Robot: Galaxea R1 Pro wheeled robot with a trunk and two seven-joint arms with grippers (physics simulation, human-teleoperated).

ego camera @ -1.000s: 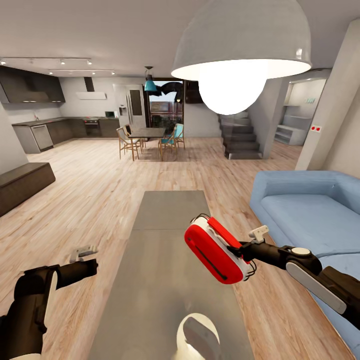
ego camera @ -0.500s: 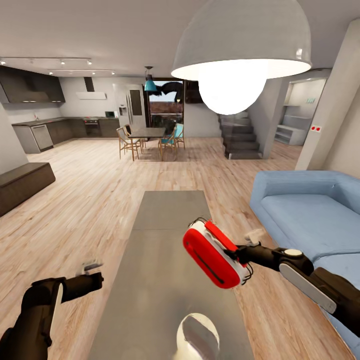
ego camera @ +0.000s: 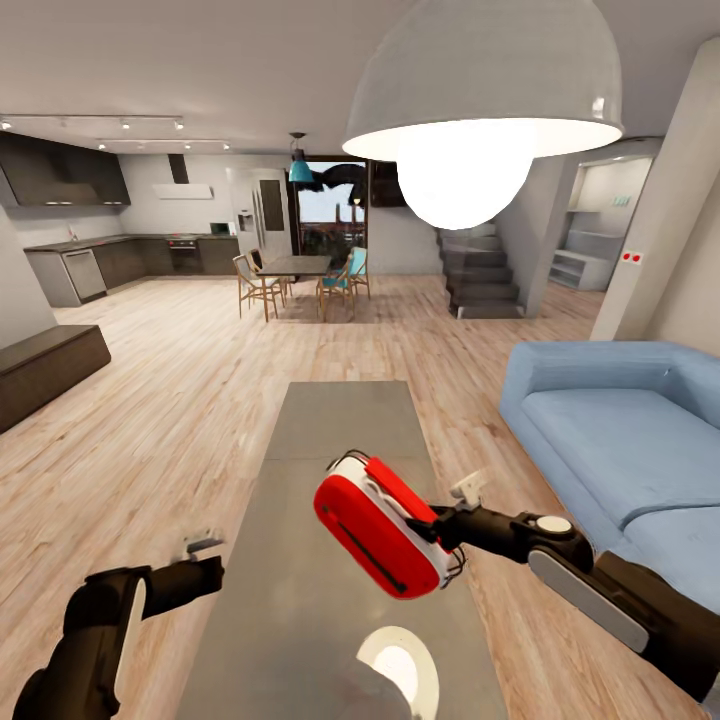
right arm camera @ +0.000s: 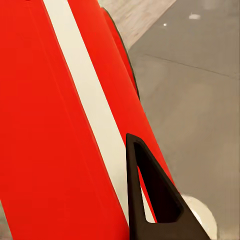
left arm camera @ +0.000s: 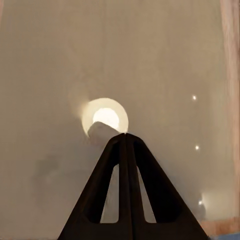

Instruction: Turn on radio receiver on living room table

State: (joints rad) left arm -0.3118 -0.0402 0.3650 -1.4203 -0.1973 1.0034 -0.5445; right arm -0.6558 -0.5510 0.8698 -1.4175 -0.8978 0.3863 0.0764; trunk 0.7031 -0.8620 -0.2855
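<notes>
Since a second ago the radio receiver (ego camera: pixel 380 535) has been carried leftward and a little lower over the table (ego camera: pixel 340 420), and the left arm has been brought in toward the table's edge. The radio is held clear of the grey slab, tilted, with its red shell and white side band turned toward the head camera; the dial and grille cannot be seen, so it is judged that the box has been lifted to bring its face or switch within reach of the other arm. It is gripped from its right side by the right gripper (ego camera: pixel 440 525), which is clamped on the radio receiver; in the right wrist view one dark finger (right arm camera: pixel 150 200) is laid flat against the red casing beside the white band. The left gripper (left arm camera: pixel 125 137) is held empty well above the table top near its left edge, its two fingers pressed together at the tips. A bright round reflection of the pendant lamp (ego camera: pixel 480 80) lies on the table. The blue sofa (ego camera: pixel 620 430) stands beside the table, within the living room (ego camera: pixel 180 400).
</notes>
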